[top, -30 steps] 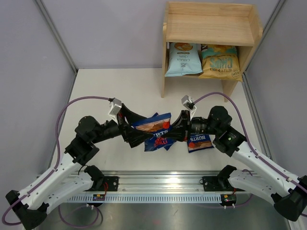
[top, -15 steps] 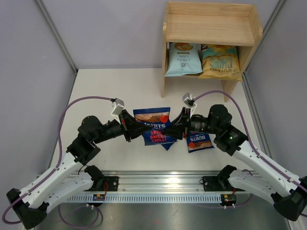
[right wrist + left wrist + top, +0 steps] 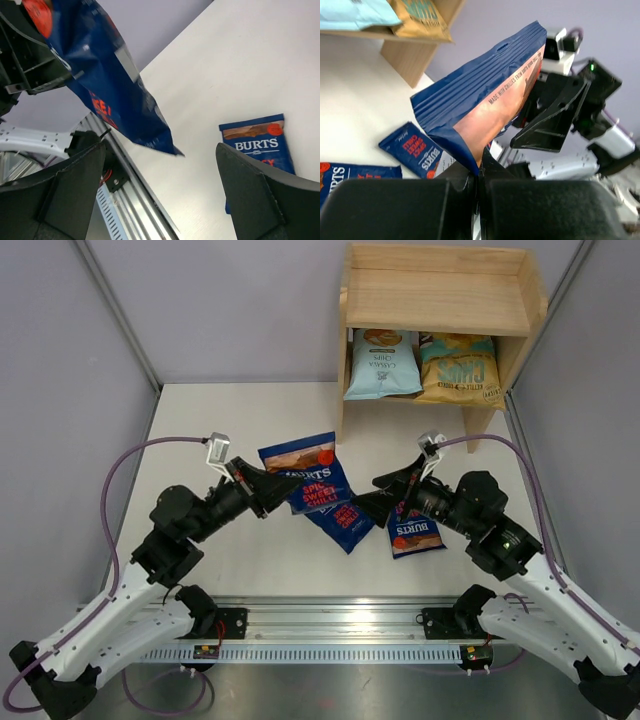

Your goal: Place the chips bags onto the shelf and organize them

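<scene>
Three dark blue "BURTS" bags are off the shelf [image 3: 440, 300] — the held bag [image 3: 300, 468], reading "SPICY SWEET CHILLI", clamped in the left end effector [image 3: 272, 487], the middle bag [image 3: 347, 525] and right bag [image 3: 415, 533] flat on the surface [image 3: 230, 420] — right end effector [image 3: 388, 494] fingers apart.

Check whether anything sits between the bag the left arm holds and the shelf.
Nothing visible does: bare table lies between the held Burts bag and the shelf. Its lower tier, though, is already taken by the light blue bag and the yellow bag.
</scene>
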